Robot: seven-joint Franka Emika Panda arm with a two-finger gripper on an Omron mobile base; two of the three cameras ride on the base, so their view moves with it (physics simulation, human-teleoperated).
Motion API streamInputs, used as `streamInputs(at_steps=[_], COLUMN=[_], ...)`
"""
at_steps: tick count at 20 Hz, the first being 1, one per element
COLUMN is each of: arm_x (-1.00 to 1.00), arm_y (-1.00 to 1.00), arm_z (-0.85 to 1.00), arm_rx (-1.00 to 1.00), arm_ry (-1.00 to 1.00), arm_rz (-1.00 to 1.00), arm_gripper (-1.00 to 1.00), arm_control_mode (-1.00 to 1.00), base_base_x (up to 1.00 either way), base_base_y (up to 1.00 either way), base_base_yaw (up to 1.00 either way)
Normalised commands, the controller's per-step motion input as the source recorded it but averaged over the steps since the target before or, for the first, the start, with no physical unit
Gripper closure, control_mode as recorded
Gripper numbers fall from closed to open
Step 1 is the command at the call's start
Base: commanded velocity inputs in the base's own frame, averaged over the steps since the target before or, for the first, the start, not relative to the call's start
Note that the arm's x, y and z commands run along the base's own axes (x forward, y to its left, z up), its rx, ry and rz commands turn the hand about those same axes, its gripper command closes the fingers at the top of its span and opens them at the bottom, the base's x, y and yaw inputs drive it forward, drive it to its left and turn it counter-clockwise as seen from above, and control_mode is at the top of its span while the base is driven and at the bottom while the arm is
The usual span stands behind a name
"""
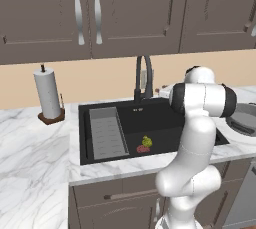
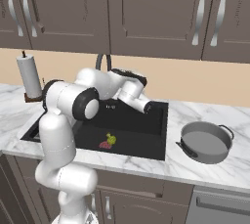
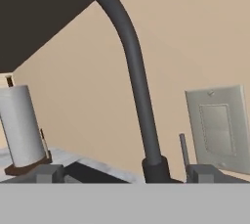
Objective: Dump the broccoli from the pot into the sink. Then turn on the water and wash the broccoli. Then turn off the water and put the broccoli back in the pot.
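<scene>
Lying by red drain: lumpy yellow-green broccoli (image 1: pixel 146 141)

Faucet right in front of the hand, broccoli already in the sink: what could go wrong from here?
1. The open fingers straddle the faucet base; the thin lever beside it could be missed.
2. The broccoli lies beside the drain, off under the spout, so water may miss it.

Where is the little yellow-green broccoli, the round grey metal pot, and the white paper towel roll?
little yellow-green broccoli (image 1: pixel 146 141), left base view, floret top.
round grey metal pot (image 2: pixel 205 140), right base view, inside bottom.
white paper towel roll (image 1: pixel 47 93), left base view, side.
</scene>
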Motion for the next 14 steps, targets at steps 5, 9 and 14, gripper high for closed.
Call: streamInputs(at_steps=[5, 9, 14], arm_x=[0.02, 0.01, 0.23], arm_y=[0.07, 0.09, 0.09], arm_z=[-0.04, 0.00, 0.00], arm_rx=[0.00, 0.00, 0.00], arm_ry=[-0.04, -0.06, -0.02], arm_rz=[0.02, 0.01, 0.00], arm_gripper=[-1.00, -1.00, -1.00], arm_control_mode=[-1.00, -1.00, -1.00], base_base_x=[0.00, 0.00, 0.00], base_base_y=[0.00, 0.00, 0.00], base_base_yaw=[0.00, 0.00, 0.00])
